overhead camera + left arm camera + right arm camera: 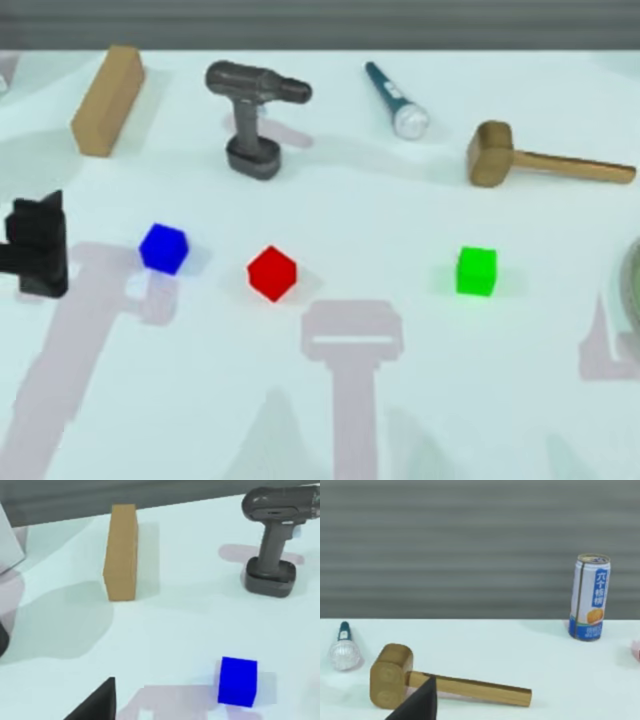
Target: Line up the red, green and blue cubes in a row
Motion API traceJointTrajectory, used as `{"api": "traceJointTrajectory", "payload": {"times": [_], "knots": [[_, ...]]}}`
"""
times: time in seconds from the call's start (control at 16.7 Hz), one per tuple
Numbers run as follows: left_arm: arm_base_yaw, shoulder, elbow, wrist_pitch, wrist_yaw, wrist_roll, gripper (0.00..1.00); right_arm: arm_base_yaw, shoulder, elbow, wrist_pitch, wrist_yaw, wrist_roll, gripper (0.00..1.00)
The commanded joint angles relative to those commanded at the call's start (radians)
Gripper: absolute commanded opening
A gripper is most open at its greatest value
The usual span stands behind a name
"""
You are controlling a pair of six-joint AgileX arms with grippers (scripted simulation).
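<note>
The blue cube [162, 248] rests at the left of the table, the red cube [271, 272] a short way to its right, and the green cube [476, 271] farther right, all at about the same depth. My left gripper [37, 225] hangs open at the table's left edge, left of the blue cube and apart from it. In the left wrist view one dark finger [97, 705] shows, with the blue cube [238, 681] beside it. My right gripper [462, 712] is outside the top view and stands open near the mallet, holding nothing.
Along the back lie a tan wooden block [108, 100], a grey drill [253, 118], a teal-handled microphone [397, 100] and a wooden mallet [540, 158]. A round rim [632, 285] shows at the right edge. A drink can [590, 597] stands beyond the mallet.
</note>
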Motion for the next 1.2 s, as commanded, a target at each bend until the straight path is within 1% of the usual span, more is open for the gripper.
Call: {"api": "traceJointTrajectory", "payload": {"times": [0.36,0.66,0.96,1.2], "knots": [[-0.147,0.720,0.518,-0.350,0.003,0.057,1.00,0.000,0.000,0.000,0.000,0.000,0.000,1.00],[-0.257,1.183,0.898,-0.595,0.007,0.099,1.00,0.000,0.000,0.000,0.000,0.000,0.000,1.00],[-0.330,1.496,1.173,-0.748,0.004,0.129,1.00,0.000,0.000,0.000,0.000,0.000,0.000,1.00],[-0.351,1.573,1.250,-0.788,0.003,0.137,1.00,0.000,0.000,0.000,0.000,0.000,0.000,1.00]]}}
